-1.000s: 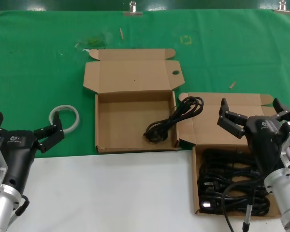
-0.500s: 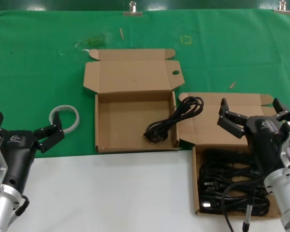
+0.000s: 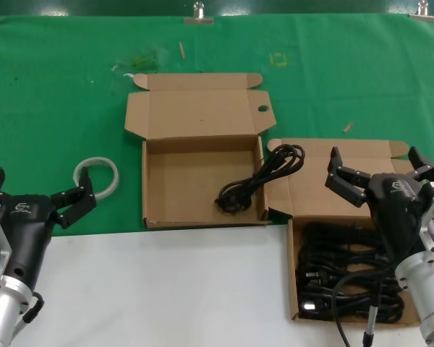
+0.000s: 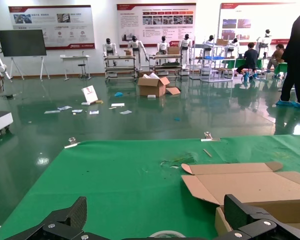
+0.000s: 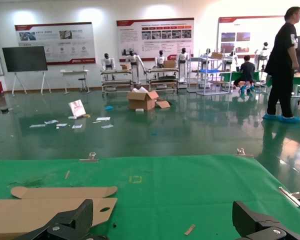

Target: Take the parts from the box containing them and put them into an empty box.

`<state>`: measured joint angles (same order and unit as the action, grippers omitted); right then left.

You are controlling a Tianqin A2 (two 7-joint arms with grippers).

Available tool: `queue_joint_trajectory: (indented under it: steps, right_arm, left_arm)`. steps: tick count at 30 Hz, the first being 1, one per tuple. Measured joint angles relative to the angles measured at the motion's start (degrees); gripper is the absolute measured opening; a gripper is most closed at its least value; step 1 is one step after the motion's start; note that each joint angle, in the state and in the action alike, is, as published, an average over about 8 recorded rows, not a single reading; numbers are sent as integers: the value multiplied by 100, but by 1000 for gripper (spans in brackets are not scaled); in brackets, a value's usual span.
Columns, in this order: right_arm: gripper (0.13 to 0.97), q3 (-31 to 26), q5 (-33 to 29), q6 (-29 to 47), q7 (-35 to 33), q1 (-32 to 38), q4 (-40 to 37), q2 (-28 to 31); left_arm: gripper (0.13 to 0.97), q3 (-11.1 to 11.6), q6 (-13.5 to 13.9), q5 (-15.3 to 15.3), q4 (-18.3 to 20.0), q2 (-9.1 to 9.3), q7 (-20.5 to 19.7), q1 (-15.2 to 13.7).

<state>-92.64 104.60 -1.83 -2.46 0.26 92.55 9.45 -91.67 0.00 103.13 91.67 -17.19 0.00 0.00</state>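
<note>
Much of the box containing the parts (image 3: 347,238), at the near right corner of the bench, is covered in the head view by the right gripper (image 3: 382,176) and its arm, so only part of the tangle of black power cords (image 3: 340,278) inside can be seen, and how many bundles lie there cannot be told; one plug shows pale near the tray's near left corner. That gripper hangs over the box's raised lid with its fingers spread wide and nothing between them. The right wrist view shows the tips of those fingers at its lower edge, the green cloth beyond and the lid of the farther box (image 5: 50,207), cut off by the frame. The empty box (image 3: 201,181) stands at mid-bench, just left of the full one and touching its lid flap, its lid folded back toward the far edge with a round hole in the right flap. It is not quite bare: one cord bundle (image 3: 257,182) lies across its right wall, the plug end inside the tray and the loop draped out onto the neighbouring lid. The left gripper (image 3: 40,195) waits at the near left corner, fingers apart and holding nothing, just beside a white ring (image 3: 96,176) on the cloth. In the left wrist view the ring is barely visible at the lower edge.
</note>
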Motion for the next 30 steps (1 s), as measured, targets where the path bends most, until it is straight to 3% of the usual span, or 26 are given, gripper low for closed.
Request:
queue_joint_trajectory:
  steps: [30]
  right_arm:
    - [966,0,0,0,0,0,0,0]
  left_arm:
    - [965,0,0,0,0,0,0,0]
